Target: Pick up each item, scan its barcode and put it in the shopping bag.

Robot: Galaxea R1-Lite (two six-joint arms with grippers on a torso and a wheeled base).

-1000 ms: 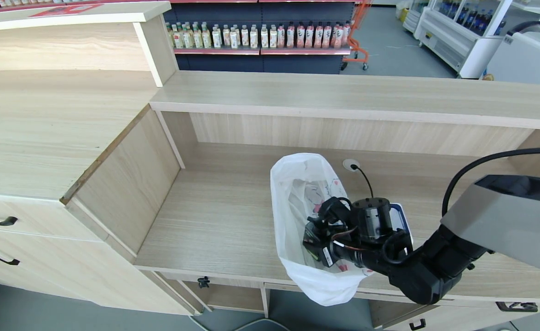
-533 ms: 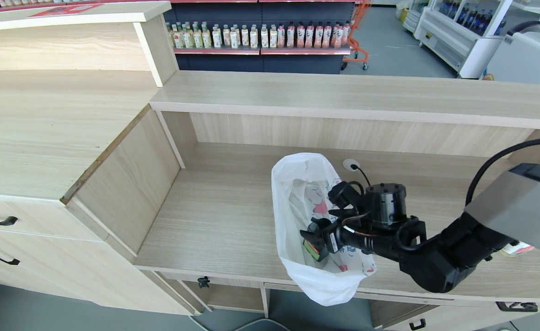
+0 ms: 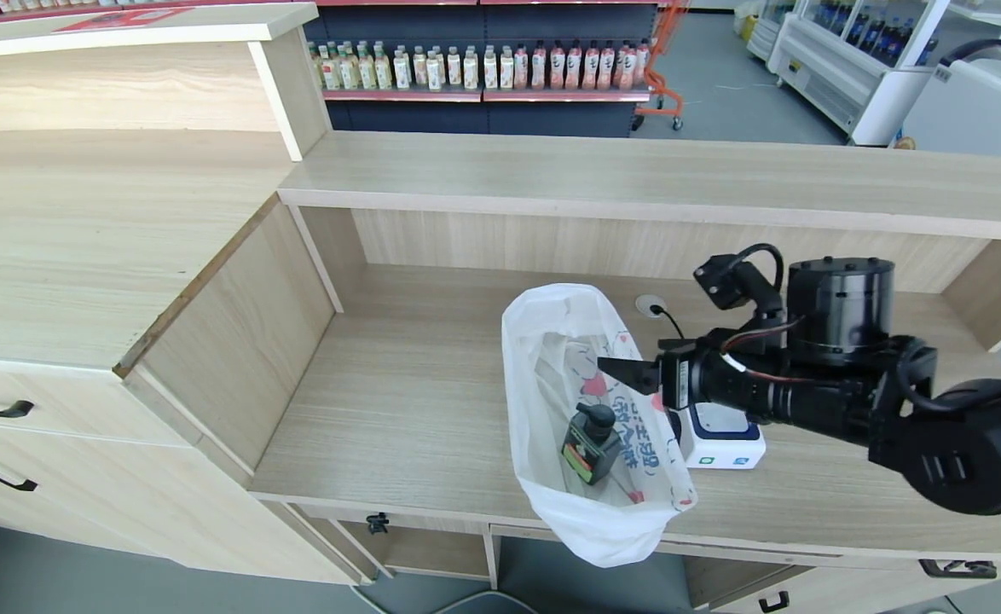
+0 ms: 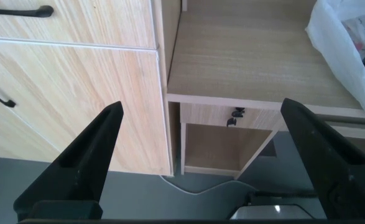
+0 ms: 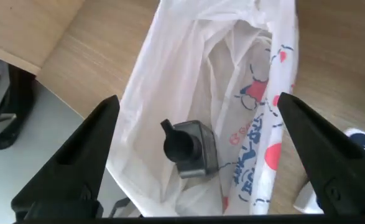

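A white plastic shopping bag (image 3: 543,358) stands open on the lower counter (image 3: 415,401). Inside it lies a dark pump bottle (image 3: 590,443) with a green and red label. My right gripper (image 3: 624,375) hangs open and empty above the bag's right rim, clear of the bottle. In the right wrist view the bottle (image 5: 188,149) lies in the bag (image 5: 170,74) between and beyond the spread fingers of that gripper (image 5: 198,99). My left gripper (image 4: 202,107) is open and empty, high in front of the counter's front edge, with the bag (image 4: 344,43) off to one side.
A white and blue scanner box (image 3: 722,439) sits on the counter just right of the bag, under my right arm. A cable port (image 3: 651,304) lies behind the bag. A raised ledge (image 3: 637,179) runs along the back. Cabinet drawers (image 3: 40,443) stand to the left.
My right gripper let go of the pump bottle inside the bag, then rose and drew back to the right. The bottle stays in the bag, and the scanner box is now uncovered.
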